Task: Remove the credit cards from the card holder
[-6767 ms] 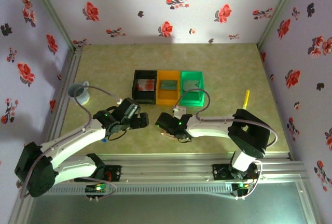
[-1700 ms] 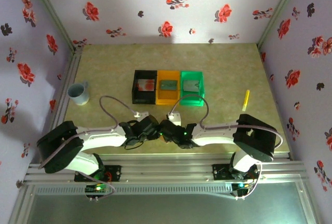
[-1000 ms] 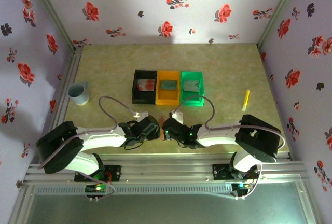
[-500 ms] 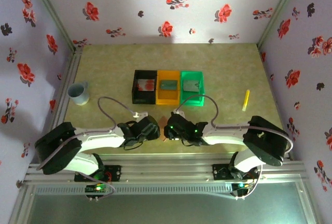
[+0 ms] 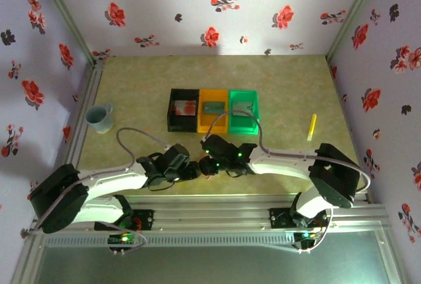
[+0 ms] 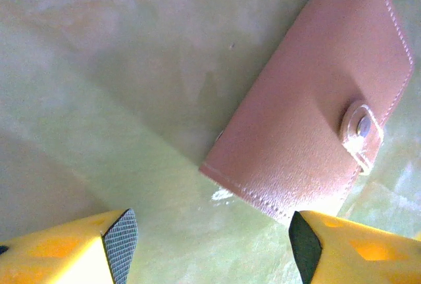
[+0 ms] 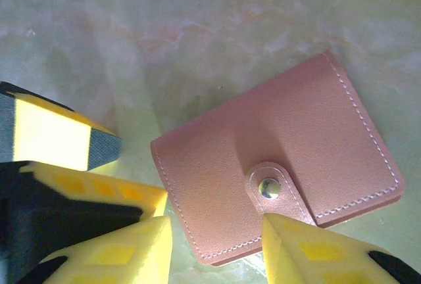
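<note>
The card holder (image 7: 276, 165) is a pinkish-tan wallet lying flat on the table, shut with its snap tab fastened. In the top view a sliver of the card holder (image 5: 208, 169) shows between the two wrists. My right gripper (image 7: 217, 258) hovers open over its near edge, one finger at the snap tab and the other to one side of it. My left gripper (image 6: 214, 248) is open beside the holder's corner (image 6: 316, 113), with bare table between its pads. A pale credit card (image 5: 185, 107) with a red blotch lies in the black bin (image 5: 172, 114).
An orange bin (image 5: 214, 125) and a green bin (image 5: 243, 126) stand next to the black one, each with a greyish card inside. A blue-grey cup (image 5: 99, 118) sits at the left. A yellow pen (image 5: 312, 126) lies at the right.
My right gripper is still part open and its wrist has shifted left and away from the table's near edge. The left arm has drawn back slightly.
</note>
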You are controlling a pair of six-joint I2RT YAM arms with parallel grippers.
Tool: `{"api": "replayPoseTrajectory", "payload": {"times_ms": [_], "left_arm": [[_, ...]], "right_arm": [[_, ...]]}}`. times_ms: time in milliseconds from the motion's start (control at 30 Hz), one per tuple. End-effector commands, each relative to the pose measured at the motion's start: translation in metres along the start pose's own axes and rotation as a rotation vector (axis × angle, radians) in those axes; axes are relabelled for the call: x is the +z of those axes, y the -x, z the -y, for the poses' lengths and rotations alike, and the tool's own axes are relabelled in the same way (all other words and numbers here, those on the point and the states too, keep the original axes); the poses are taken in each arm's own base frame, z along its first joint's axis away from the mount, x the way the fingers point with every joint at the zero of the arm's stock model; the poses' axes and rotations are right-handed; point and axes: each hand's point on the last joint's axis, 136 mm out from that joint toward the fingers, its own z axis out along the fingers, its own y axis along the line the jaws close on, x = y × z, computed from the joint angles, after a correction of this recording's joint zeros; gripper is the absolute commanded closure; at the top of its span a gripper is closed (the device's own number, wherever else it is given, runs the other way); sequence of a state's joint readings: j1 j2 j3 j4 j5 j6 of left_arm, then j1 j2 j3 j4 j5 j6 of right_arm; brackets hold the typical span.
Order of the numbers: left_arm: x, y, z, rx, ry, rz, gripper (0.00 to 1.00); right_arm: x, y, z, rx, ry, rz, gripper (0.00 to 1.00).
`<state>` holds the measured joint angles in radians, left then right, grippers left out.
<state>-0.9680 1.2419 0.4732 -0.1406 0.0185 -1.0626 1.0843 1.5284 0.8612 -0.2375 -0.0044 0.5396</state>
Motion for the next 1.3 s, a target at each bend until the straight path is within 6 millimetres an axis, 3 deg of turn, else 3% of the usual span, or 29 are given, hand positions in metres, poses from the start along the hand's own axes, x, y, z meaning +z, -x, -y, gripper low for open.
{"api": "replayPoseTrajectory", "payload": {"times_ms": [0, 300, 667, 1033, 1267], "left_arm": [[-0.005, -0.014, -0.017, 0.011, 0.04, -0.061, 0.34], [-0.015, -0.009, -0.026, 0.007, 0.059, -0.052, 0.34], [-0.019, -0.002, -0.021, 0.02, 0.055, -0.043, 0.32], [-0.019, 0.0, -0.018, 0.026, 0.057, -0.044, 0.32], [-0.017, -0.001, -0.019, 0.028, 0.061, -0.049, 0.32]], "right_arm": [[0.006, -0.012, 0.008, -0.091, -0.038, -0.085, 0.6], [0.01, -0.006, 0.015, -0.155, -0.098, -0.097, 0.6], [0.019, -0.002, 0.027, -0.166, -0.131, -0.11, 0.6], [0.036, -0.012, 0.035, -0.152, -0.139, -0.155, 0.62], [0.044, -0.021, 0.039, -0.128, -0.135, -0.174, 0.8]]}}
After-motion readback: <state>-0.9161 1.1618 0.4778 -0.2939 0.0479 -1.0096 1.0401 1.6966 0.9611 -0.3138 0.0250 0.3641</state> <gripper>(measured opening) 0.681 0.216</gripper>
